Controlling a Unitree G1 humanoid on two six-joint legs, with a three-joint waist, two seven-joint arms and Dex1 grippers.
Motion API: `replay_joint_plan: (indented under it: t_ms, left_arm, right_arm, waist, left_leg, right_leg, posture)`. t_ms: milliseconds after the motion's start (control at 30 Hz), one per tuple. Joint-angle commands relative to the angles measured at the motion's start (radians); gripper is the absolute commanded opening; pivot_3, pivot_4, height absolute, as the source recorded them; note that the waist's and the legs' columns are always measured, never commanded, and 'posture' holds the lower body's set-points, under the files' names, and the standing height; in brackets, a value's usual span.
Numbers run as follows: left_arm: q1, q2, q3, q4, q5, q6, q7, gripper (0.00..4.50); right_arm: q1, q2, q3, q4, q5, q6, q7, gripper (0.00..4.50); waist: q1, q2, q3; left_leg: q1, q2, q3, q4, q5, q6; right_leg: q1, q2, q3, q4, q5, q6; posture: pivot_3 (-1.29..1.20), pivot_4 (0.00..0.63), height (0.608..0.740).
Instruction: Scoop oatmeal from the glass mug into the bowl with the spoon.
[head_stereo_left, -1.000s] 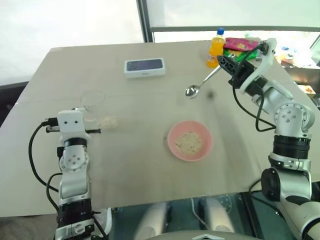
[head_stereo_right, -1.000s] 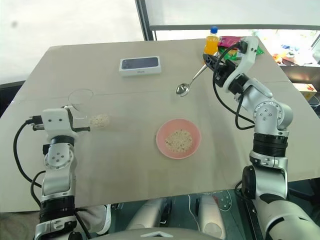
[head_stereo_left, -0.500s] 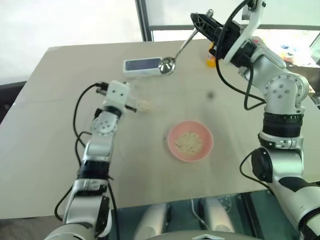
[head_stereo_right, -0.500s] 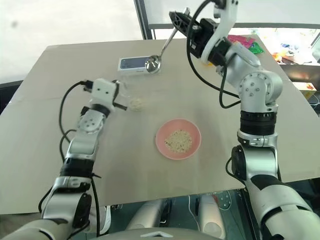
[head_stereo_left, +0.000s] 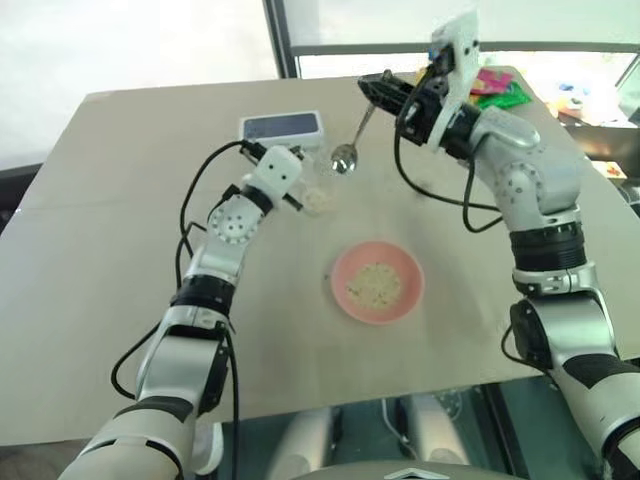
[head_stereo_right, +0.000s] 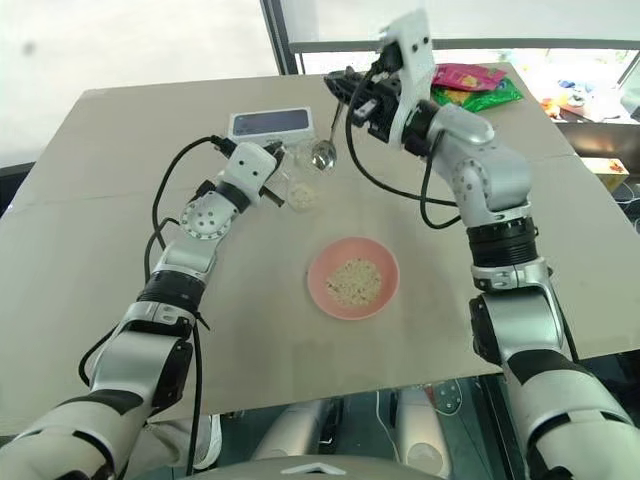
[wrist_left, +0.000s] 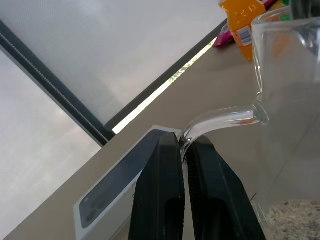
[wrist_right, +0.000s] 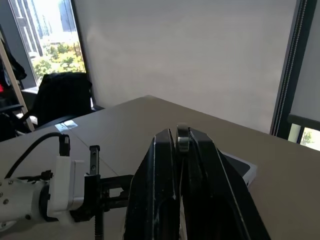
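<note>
Since a second ago both arms have come toward the middle of the table (head_stereo_left: 90, 260). The left gripper (wrist_left: 183, 150) pinches the handle of the glass mug (head_stereo_left: 316, 185), which holds oatmeal (head_stereo_left: 315, 200). The right gripper (head_stereo_left: 372, 90) is pressed on the spoon (head_stereo_left: 346, 152), whose head hangs just beside the mug's rim. The pink bowl (head_stereo_left: 378, 283) stays nearer, apart.

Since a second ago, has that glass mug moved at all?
Yes. The glass mug, held by the left gripper, has travelled from the table's left side to just in front of the white box.
</note>
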Motion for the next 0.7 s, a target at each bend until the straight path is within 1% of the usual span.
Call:
replay_joint_plan:
  t_ms: [33, 167, 267, 400, 500, 600, 700]
  left_arm:
    - [-0.042, -0.013, 0.014, 0.012, -0.089, -0.044, -0.126, 0.09]
    - [-0.086, -0.016, 0.015, 0.058, -0.127, -0.065, -0.228, 0.09]
    - [-0.120, -0.011, 0.014, 0.105, -0.111, -0.095, -0.232, 0.09]
    - [-0.147, -0.019, 0.016, 0.139, -0.103, -0.116, -0.219, 0.09]
    - [-0.153, -0.024, 0.008, 0.160, -0.085, -0.141, -0.207, 0.09]
    - [-0.141, -0.030, 0.004, 0.172, -0.081, -0.153, -0.202, 0.09]
    - [-0.126, -0.034, -0.003, 0.177, -0.075, -0.164, -0.197, 0.09]
  right_arm:
    - [0.009, 0.015, 0.042, 0.019, -0.077, -0.110, 0.048, 0.00]
    - [0.054, 0.018, 0.091, 0.048, -0.145, -0.168, 0.099, 0.00]
    - [0.076, 0.028, 0.077, 0.037, -0.115, -0.085, 0.112, 0.00]
    - [0.099, 0.060, -0.004, -0.007, 0.012, 0.159, 0.062, 0.00]
    - [0.070, 0.089, -0.117, 0.001, 0.086, 0.312, -0.050, 0.00]
    - [0.026, 0.097, -0.203, 0.026, 0.116, 0.361, -0.131, 0.00]
    - [0.002, 0.090, -0.247, 0.035, 0.127, 0.375, -0.161, 0.00]
  waist:
    - [-0.002, 0.000, 0.000]
    - [-0.003, 0.000, 0.000]
    - [-0.002, 0.000, 0.000]
    - [-0.003, 0.000, 0.000]
    - [-0.001, 0.000, 0.000]
    - [0.000, 0.000, 0.000]
    - [-0.002, 0.000, 0.000]
  left_leg:
    - [0.000, 0.000, 0.000, 0.000, 0.000, 0.000]
    - [0.000, 0.000, 0.000, 0.001, 0.000, 0.000]
    - [0.000, 0.000, 0.000, 0.001, 0.000, 0.000]
    - [0.000, 0.000, 0.000, 0.001, 0.000, 0.000]
    - [0.000, 0.000, -0.001, 0.001, 0.000, 0.000]
    - [0.000, 0.000, -0.001, 0.001, 0.000, 0.000]
    - [0.000, 0.000, -0.001, 0.001, 0.000, 0.000]
  right_leg:
    - [0.000, 0.000, 0.000, 0.000, 0.000, 0.000]
    - [0.000, 0.000, 0.000, 0.000, 0.000, 0.000]
    - [0.000, 0.000, 0.000, 0.000, 0.000, 0.000]
    - [0.000, 0.000, 0.000, 0.000, 0.000, 0.000]
    - [0.000, 0.000, 0.000, 0.001, 0.000, 0.000]
    - [0.000, 0.000, 0.000, 0.001, 0.000, 0.000]
    - [0.000, 0.000, 0.000, 0.001, 0.000, 0.000]
  posture:
    - [0.00, 0.150, 0.740]
    - [0.00, 0.150, 0.740]
    - [0.00, 0.150, 0.740]
    - [0.00, 0.150, 0.740]
    - [0.00, 0.150, 0.740]
    - [0.00, 0.150, 0.740]
    - [0.00, 0.150, 0.740]
